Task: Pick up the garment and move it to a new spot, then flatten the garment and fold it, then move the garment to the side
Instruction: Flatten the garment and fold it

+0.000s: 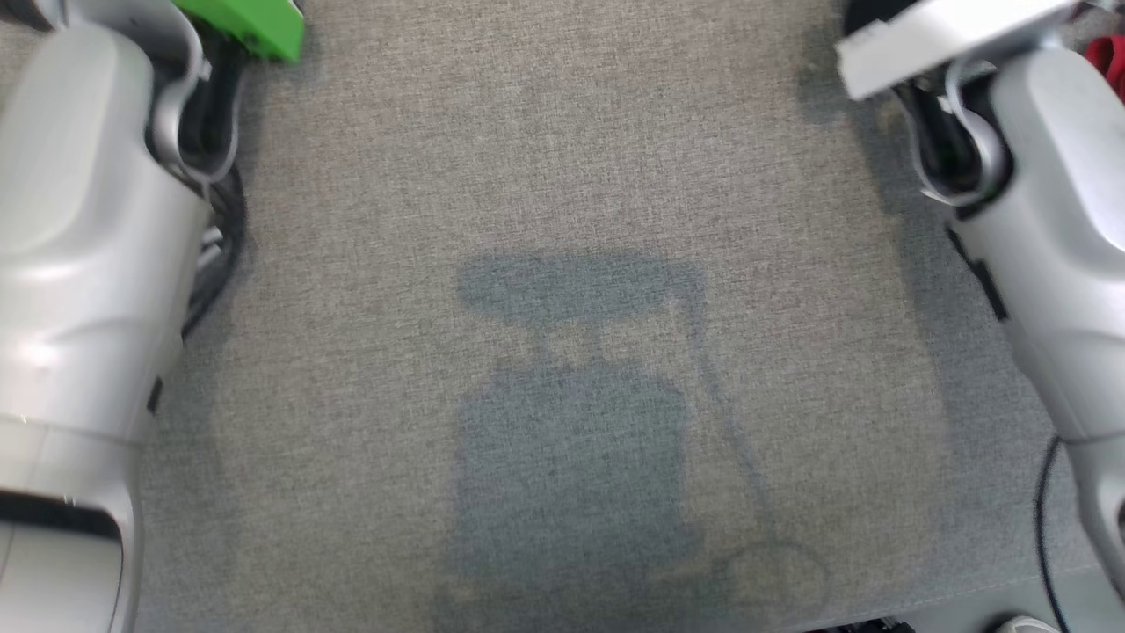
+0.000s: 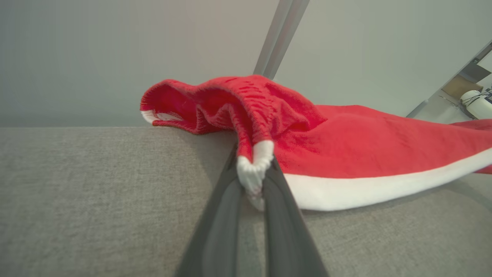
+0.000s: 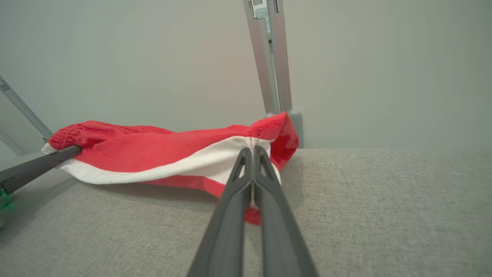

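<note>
A: What sort of place are you working in here?
B: You are in a lab or test cell, not a home. Look at the grey woven cloth (image 1: 562, 176) stretched flat over the whole worktop.
A: And what do you see around it?
B: You have plain pale panels (image 2: 115, 57) on the far side, quite bare, with a grey metal post (image 3: 269, 69) standing between them.
A: Is there anything else you can go by?
B: You have a pale robot forearm (image 1: 79, 220) on each side of the cloth and a loose black cable (image 1: 1038, 519) near the worktop's edge. What the green thing (image 1: 255, 26) is, you cannot tell.
</note>
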Available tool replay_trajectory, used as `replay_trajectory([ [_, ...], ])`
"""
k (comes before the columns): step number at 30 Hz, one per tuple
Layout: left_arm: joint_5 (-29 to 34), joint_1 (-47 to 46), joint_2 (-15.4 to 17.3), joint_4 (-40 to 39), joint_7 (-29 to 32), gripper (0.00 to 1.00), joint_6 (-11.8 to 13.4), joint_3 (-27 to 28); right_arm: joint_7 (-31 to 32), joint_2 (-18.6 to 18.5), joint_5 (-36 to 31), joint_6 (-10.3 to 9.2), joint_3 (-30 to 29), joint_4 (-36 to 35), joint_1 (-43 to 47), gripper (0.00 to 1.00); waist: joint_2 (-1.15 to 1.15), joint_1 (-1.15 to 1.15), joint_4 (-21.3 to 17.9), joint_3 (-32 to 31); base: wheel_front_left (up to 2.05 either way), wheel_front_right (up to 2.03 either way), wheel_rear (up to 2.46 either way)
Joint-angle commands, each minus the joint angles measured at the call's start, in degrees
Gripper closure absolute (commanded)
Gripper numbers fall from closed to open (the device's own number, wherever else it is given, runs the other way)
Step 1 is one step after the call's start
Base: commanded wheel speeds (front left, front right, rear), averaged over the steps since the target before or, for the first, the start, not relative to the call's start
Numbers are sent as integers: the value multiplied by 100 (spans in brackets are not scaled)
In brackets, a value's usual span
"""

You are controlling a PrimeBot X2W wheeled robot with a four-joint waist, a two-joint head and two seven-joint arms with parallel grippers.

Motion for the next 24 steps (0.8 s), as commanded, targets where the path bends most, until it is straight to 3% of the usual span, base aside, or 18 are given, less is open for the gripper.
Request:
replay_trajectory([
  [1, -209, 392, 118, -139, -32, 100, -18, -106, -41, -163, 139, 0, -15, -135, 309, 100, 16, 0, 54, -84, 0, 0, 0],
  [6, -848, 1580, 528, -1081, -114, 100, -6, -549, -60, -946, 502, -6, -196, -902, 1519, 100, 16, 0, 189, -481, 0, 0, 0],
  [12, -1140, 3450, 1028, -2018, -401, 100, 117, -676, -58, -1324, 757, -34, -676, -1716, 3491, 100, 16, 0, 142, -1324, 0, 0, 0],
  [18, -1352, 5518, 1125, -3610, -540, 100, 850, -522, 4, -1420, 970, -45, -1111, -2549, 5518, 100, 16, 0, 9, -2006, 0, 0, 0],
  [24, -1432, 7137, 1096, -5321, -593, 100, 1711, -253, 183, -1132, 1136, -45, -1790, -3606, 7225, 100, 16, 0, -61, -2118, 0, 0, 0],
])
